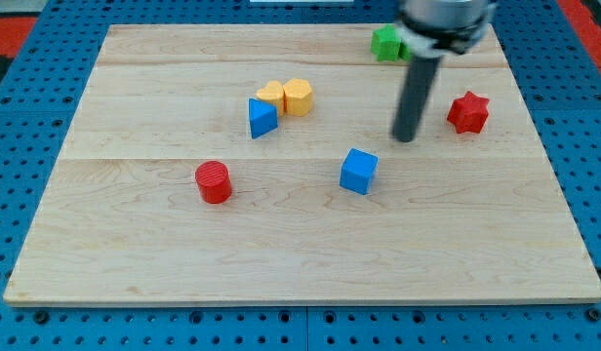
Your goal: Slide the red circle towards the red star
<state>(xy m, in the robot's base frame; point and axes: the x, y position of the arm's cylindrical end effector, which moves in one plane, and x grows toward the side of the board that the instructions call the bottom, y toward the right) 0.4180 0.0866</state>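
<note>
The red circle (214, 181) lies far left of my tip (405, 137), a bare rod grasping nothing, red star (468, 112) just right.

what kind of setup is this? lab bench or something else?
Most likely a lab tabletop pushing rig, not a home or factory floor. A bare wooden board lies on a blue perforated base, small coloured blocks such as the red circle and red star are scattered on it, and my tip stands among them.
</note>
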